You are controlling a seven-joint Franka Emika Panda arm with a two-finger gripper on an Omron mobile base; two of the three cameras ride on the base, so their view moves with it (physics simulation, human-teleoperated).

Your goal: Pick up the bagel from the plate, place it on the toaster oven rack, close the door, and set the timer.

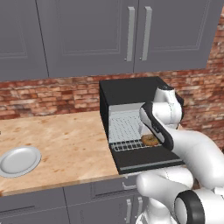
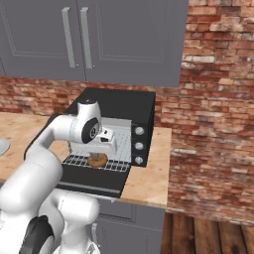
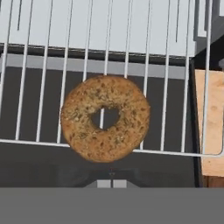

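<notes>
The small brown ring-shaped bagel (image 3: 105, 118) lies flat on the front of the silvery wire rack (image 3: 131, 52), hole upward (a ring, so no long axis), and the pincer above it is shut and empty, and next comes a move down toward the bagel.

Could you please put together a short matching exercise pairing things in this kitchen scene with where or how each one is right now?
Things:
1. bagel
2. plate
3. door
4. gripper

States:
A. bare, on the wooden counter left of the oven
B. folded down open
C. lying on the toaster oven rack, near its front edge
D. shut, holding nothing

Pairs: 1-C, 2-A, 3-B, 4-D
</notes>
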